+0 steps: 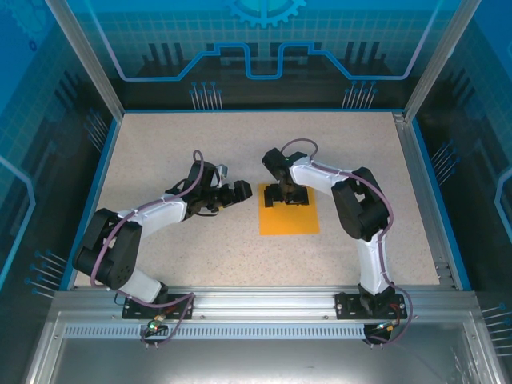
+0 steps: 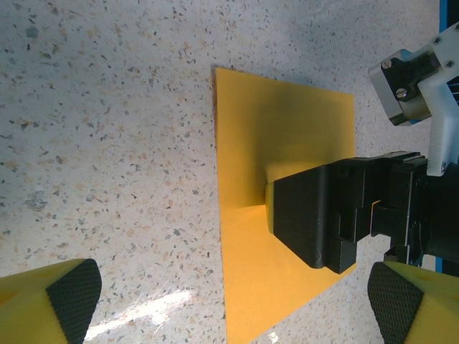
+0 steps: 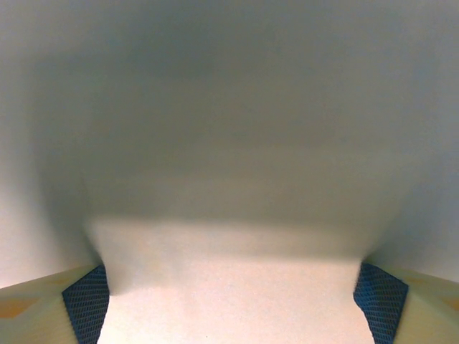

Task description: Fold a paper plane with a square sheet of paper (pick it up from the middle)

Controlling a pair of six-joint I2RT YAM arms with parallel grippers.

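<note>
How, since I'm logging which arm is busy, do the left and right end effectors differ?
The left end effector hangs over bare table beside the sheet of paper; the right end effector is over the sheet. The left sits higher; the right is down close to the paper. Both are open, holding nothing.

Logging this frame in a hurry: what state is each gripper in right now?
Left gripper: open, empty, beside the square sheet of paper.
Right gripper: open, over the sheet.
</note>
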